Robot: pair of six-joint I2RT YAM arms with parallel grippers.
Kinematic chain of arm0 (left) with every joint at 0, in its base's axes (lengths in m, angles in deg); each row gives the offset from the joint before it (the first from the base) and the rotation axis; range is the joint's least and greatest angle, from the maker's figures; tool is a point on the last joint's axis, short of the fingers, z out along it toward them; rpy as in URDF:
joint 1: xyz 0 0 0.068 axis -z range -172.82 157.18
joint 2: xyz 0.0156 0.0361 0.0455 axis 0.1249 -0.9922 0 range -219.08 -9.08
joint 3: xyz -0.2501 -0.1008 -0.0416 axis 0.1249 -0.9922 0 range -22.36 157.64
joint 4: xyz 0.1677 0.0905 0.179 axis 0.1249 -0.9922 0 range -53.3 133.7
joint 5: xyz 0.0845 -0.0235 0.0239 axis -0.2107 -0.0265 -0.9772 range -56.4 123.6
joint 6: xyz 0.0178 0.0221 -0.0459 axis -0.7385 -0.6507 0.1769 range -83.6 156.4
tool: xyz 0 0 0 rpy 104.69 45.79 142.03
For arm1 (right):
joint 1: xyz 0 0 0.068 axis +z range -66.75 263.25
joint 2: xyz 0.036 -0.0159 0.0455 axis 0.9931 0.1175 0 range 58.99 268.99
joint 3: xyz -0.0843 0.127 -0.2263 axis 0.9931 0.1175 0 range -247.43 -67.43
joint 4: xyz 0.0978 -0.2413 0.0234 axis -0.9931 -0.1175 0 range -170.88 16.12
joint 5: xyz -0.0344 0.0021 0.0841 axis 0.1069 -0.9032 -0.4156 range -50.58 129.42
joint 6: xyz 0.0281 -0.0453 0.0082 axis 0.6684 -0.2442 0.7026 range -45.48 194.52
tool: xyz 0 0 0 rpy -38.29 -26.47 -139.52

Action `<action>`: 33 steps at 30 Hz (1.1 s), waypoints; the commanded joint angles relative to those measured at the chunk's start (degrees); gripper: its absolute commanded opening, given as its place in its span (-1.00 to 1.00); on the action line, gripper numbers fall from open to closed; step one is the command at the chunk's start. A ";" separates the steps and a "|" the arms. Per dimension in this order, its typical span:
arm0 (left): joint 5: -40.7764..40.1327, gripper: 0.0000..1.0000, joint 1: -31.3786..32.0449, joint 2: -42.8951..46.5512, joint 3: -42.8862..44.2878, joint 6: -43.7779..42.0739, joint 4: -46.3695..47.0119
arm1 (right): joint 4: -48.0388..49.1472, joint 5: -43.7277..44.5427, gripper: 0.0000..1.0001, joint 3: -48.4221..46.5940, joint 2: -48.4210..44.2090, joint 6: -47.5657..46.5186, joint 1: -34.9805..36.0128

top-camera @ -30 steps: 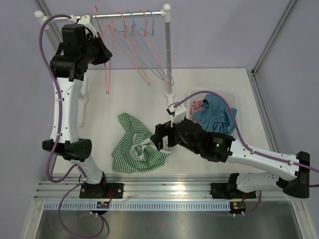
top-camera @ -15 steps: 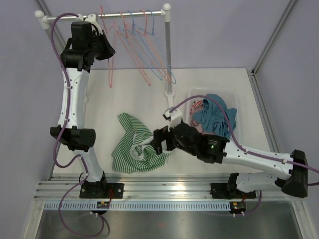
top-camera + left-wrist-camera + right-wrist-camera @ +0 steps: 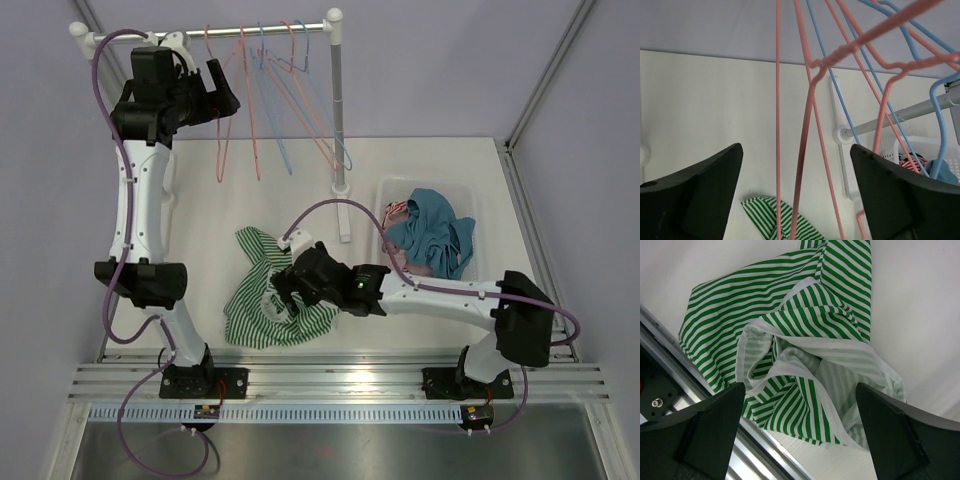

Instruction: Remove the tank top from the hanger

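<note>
Striped tank top (image 3: 250, 310) lies crumpled on the table (image 3: 430, 160), off the hangers (image 3: 250, 110).
From above: one tank top near the table's front edge, its long axis running far-to-near; the right gripper (image 3: 282, 290) is over it; one bin (image 3: 384, 192) holds a blue garment (image 3: 435, 228); pink and blue hangers on the rack (image 3: 270, 28) overlap too much to count. Left wrist: the left gripper (image 3: 796, 150) gapes, with pink wires in the gap touching neither finger. Right wrist: jaws wide apart and empty above the stripes.

Tank top (image 3: 246, 312) partly beneath right claw (image 3: 281, 292)
</note>
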 commanded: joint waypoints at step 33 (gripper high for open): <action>-13.76 0.98 0.29 78.24 -90.99 -0.56 19.67 | -3.89 8.40 -1.00 -10.10 16.40 -5.33 -0.37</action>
